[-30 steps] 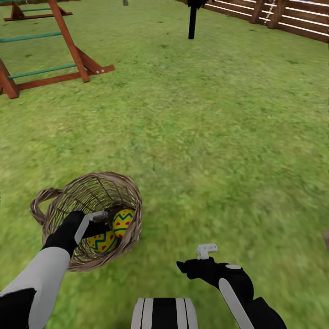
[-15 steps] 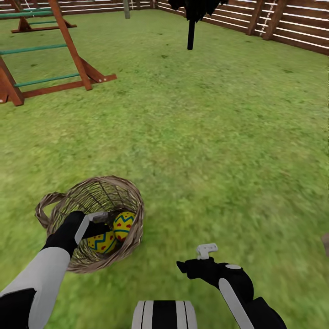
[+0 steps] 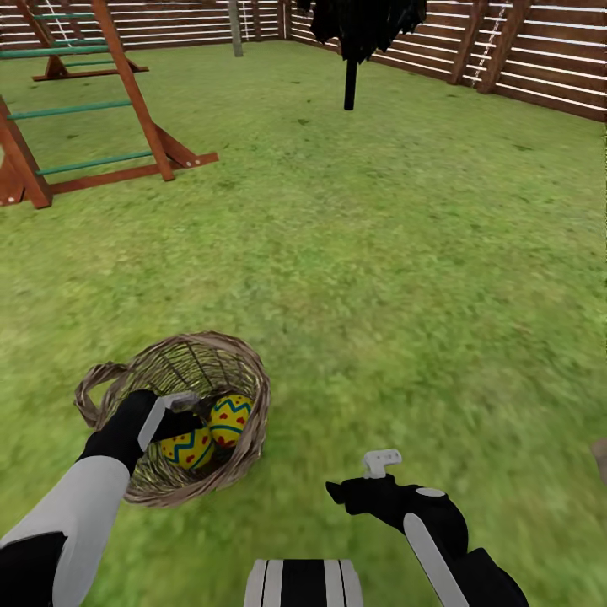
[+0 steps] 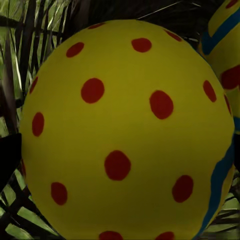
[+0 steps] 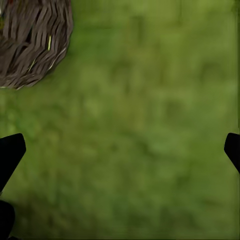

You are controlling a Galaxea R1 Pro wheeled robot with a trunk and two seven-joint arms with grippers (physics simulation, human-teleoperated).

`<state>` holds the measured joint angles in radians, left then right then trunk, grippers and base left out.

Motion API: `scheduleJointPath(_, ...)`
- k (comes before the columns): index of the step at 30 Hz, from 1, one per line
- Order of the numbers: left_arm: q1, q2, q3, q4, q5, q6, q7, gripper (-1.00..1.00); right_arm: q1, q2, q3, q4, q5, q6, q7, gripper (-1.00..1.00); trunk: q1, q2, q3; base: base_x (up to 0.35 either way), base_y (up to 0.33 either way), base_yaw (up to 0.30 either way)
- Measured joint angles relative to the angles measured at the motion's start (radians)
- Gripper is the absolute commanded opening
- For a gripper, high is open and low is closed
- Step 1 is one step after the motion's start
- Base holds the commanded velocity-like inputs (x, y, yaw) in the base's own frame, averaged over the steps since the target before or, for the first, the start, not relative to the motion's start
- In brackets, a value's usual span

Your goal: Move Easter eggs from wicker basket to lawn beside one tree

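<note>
The wicker basket [image 3: 246,371] stands on the lawn [image 3: 379,278] at the lower left of the head view. Two yellow Easter eggs [image 3: 229,417] [image 3: 190,448] with red dots and blue zigzags lie inside it. My left gripper [image 3: 187,415] reaches down into the basket. In the left wrist view one egg [image 4: 125,130] sits very close between the spread fingers, open, with a second egg [image 4: 227,45] beside it. My right gripper [image 3: 337,493] hovers open over bare grass to the basket's right, and the basket wall [image 5: 30,40] shows in its wrist view.
A wooden play frame [image 3: 126,93] stands at the far left. A narrow black tree [image 3: 350,76] grows near the slatted fence [image 3: 523,59] at the back. A grey upright post [image 3: 234,17] shows far behind. A grey-brown shape [image 3: 600,448] touches the right edge.
The head camera has tilted up, so more fence shows and the basket sits lower in the picture. Both arms and the eggs hold their places.
</note>
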<state>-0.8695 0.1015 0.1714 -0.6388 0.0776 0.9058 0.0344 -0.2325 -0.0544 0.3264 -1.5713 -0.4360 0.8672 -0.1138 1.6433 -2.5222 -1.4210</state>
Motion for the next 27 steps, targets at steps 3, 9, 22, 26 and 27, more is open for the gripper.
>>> scheduleJointPath(3,0.000,0.000,0.000,0.002,0.000,0.002,0.004,-1.00,0.000,0.000,0.000,0.000,0.000,0.000,0.000,1.00,-0.001,0.001,0.012,0.000,0.000,0.000)
scheduleJointPath(9,0.000,-0.001,0.000,0.006,-0.007,0.003,0.009,-1.00,0.000,0.000,0.000,0.000,0.000,0.000,0.000,1.00,-0.004,0.002,0.035,0.000,0.000,0.000)
scheduleJointPath(22,0.000,-0.002,0.000,0.007,0.007,0.004,0.087,-1.00,0.000,0.000,0.000,0.000,0.000,0.000,0.000,1.00,-0.009,0.005,0.078,0.000,0.000,0.000)
scheduleJointPath(26,0.000,-0.002,0.000,0.005,0.009,0.004,0.090,-1.00,0.000,0.000,0.000,0.000,0.000,0.000,0.000,1.00,-0.009,0.005,0.078,0.000,0.000,0.000)
scheduleJointPath(27,0.000,-0.002,0.000,0.005,0.006,0.004,0.090,-1.00,0.000,0.000,0.000,0.000,0.000,0.000,0.000,1.00,-0.009,0.005,0.081,0.000,0.000,0.000)
